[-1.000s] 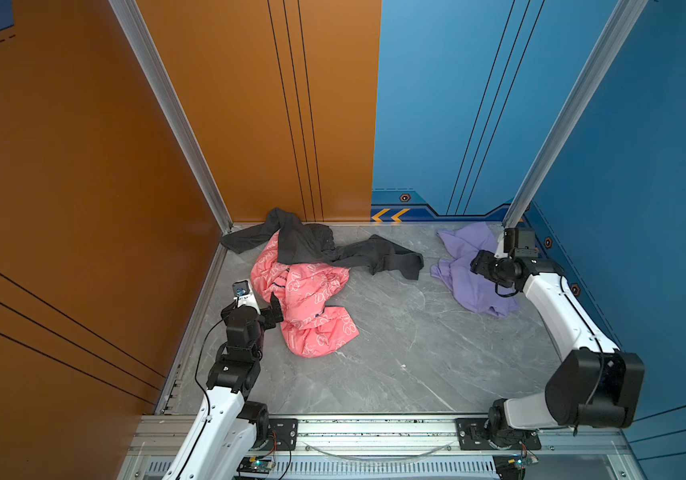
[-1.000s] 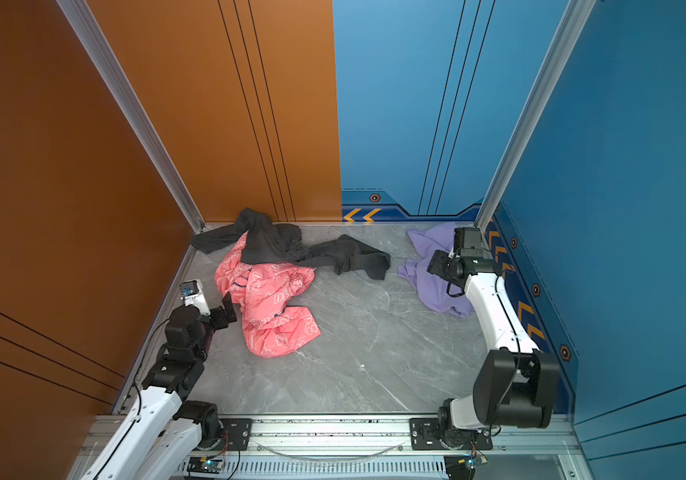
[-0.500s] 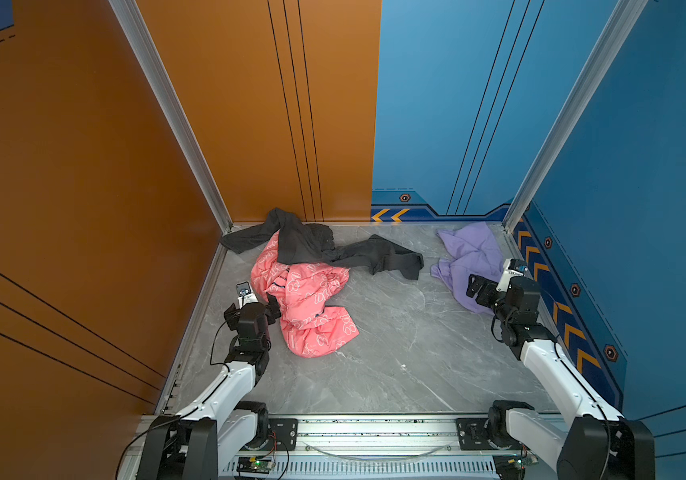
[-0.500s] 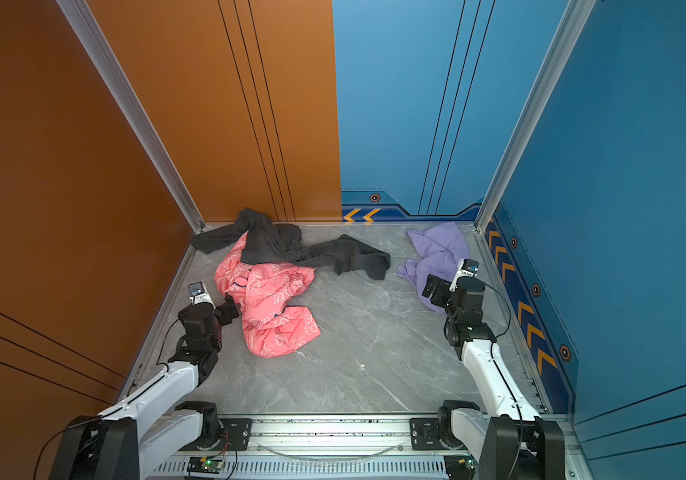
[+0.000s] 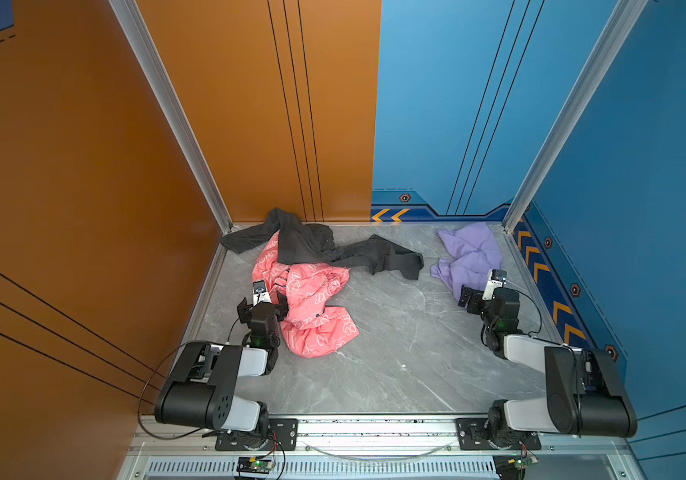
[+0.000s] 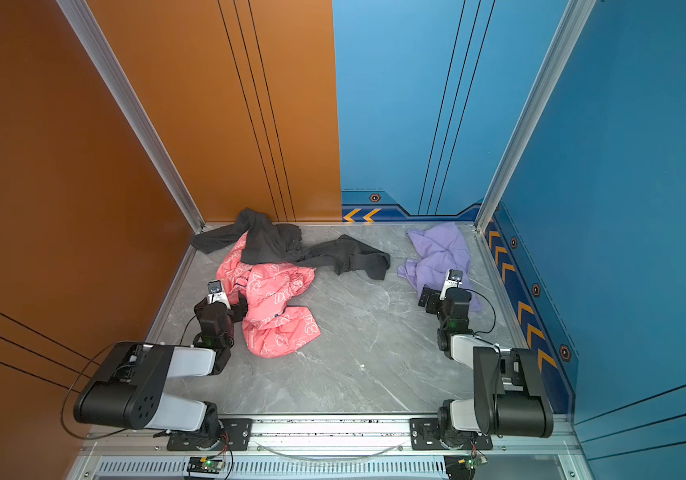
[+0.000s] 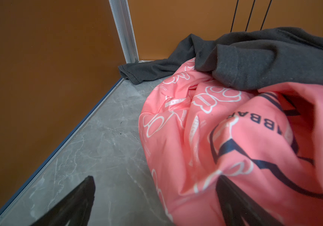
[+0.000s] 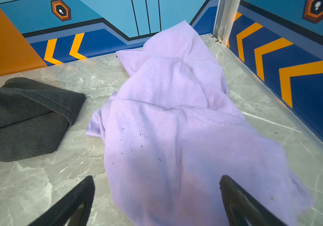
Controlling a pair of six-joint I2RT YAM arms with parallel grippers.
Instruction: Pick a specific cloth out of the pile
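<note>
The cloth (image 5: 471, 252) (image 6: 441, 249) (image 8: 166, 117), plain lavender, lies crumpled on the grey floor in the back right corner, apart from the pile (image 5: 303, 278) (image 6: 270, 282). In both top views the pile is a coral-pink printed cloth (image 5: 316, 307) (image 7: 215, 137) with a dark grey garment (image 5: 312, 245) (image 7: 264, 58) draped over its far part. My right gripper (image 5: 478, 291) (image 6: 436, 293) (image 8: 156, 179) is open, low over the cloth's near end, which lies loose between the fingers. My left gripper (image 5: 262, 300) (image 6: 220, 305) (image 7: 155, 178) is open at the pink cloth's left edge, one finger against it.
A sleeve of the grey garment (image 5: 399, 259) (image 8: 25, 117) stretches toward the lavender cloth. Orange wall (image 5: 83, 187) on the left, blue walls (image 5: 644, 187) at the back right and right. A metal rail (image 5: 374, 426) runs along the front edge of the marble floor (image 5: 407, 345).
My right gripper is still open and has drawn back from the back right corner toward the front; the lavender cloth stays on the floor. My left arm has folded back a little too.
</note>
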